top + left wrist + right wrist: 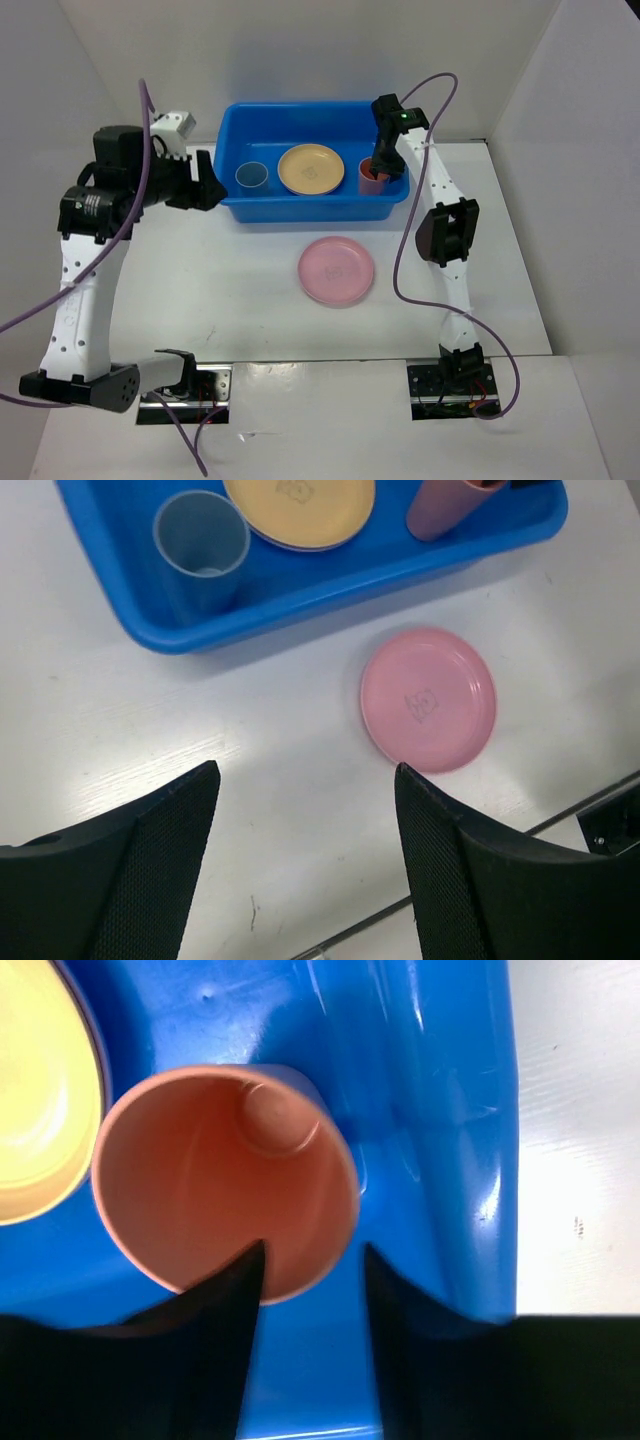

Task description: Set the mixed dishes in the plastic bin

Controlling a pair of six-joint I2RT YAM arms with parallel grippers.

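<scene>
The blue plastic bin (310,212) stands at the back of the table. In it are the blue cup (252,177), the yellow plate (311,168) and the salmon-red cup (370,178), which stands at the right end. A thin lilac edge shows under the yellow plate (300,505) in the left wrist view. The pink plate (337,270) lies on the table in front of the bin. My right gripper (313,1248) is open astride the salmon cup's (220,1170) rim, one finger inside, one outside with a gap. My left gripper (307,770) is open and empty, high left of the bin.
White walls enclose the table on the left, back and right. Purple cables hang from both arms. The arm bases (190,385) sit at the near edge. The pink plate (428,700) lies below and right of my left fingers.
</scene>
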